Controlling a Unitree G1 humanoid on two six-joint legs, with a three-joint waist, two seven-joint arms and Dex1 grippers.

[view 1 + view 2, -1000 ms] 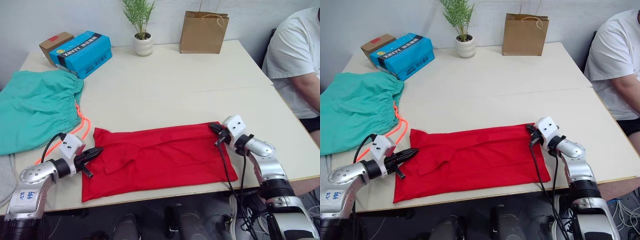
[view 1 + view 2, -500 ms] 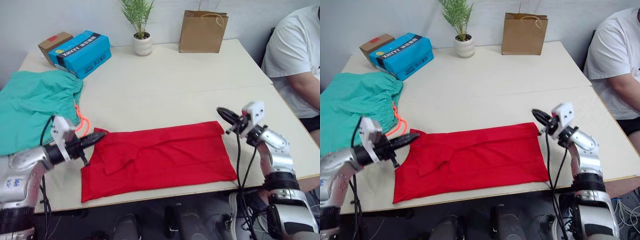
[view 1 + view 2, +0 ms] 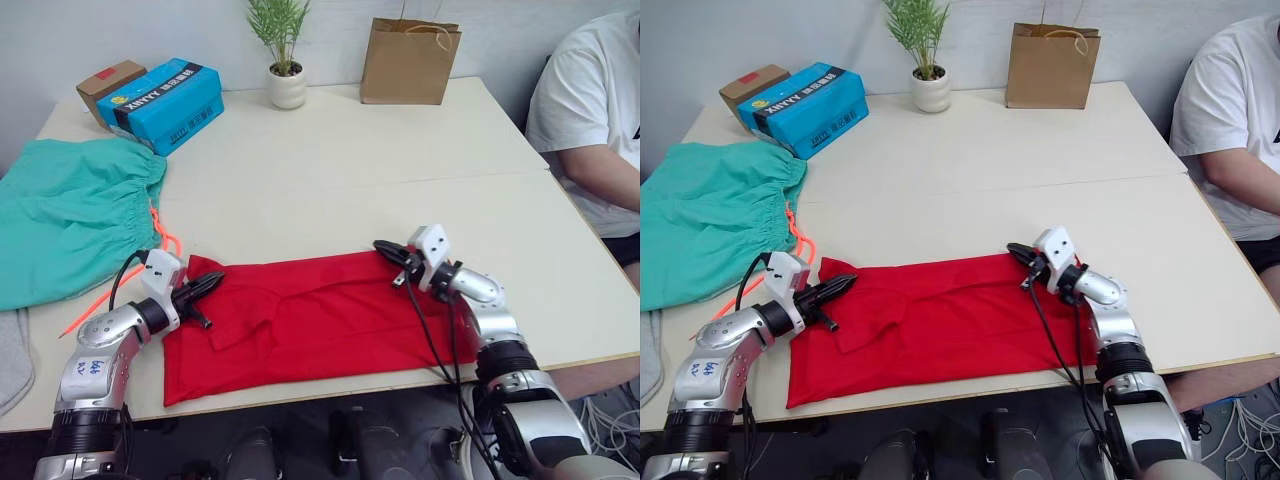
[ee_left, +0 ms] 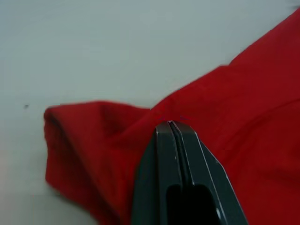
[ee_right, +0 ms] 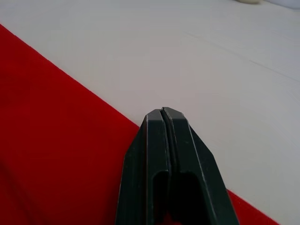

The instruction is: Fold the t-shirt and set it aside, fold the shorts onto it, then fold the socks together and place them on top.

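Left eye view: both closed grippers, left gripper (image 3: pixel 211 283) and right gripper (image 3: pixel 385 249), press the t-shirt (image 3: pixel 320 315) lower centre mid-fold; next needs a fresh grasp

blue box (image 3: pixel 161 103) | potted plant (image 3: pixel 283 52) | paper bag (image 3: pixel 409 62) | person (image 3: pixel 590 120)

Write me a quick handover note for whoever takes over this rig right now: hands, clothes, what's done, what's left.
Left hand: shut, empty, at the left end of the t-shirt.
Right hand: shut, empty, at the t-shirt's far edge, right of middle.
The t-shirt lies near the table's front edge, folded into a long band. The shorts are spread out at the left. A grey piece at the left table edge is likely the socks.
Left: finish folding the t-shirt, set it aside, then shorts and socks.
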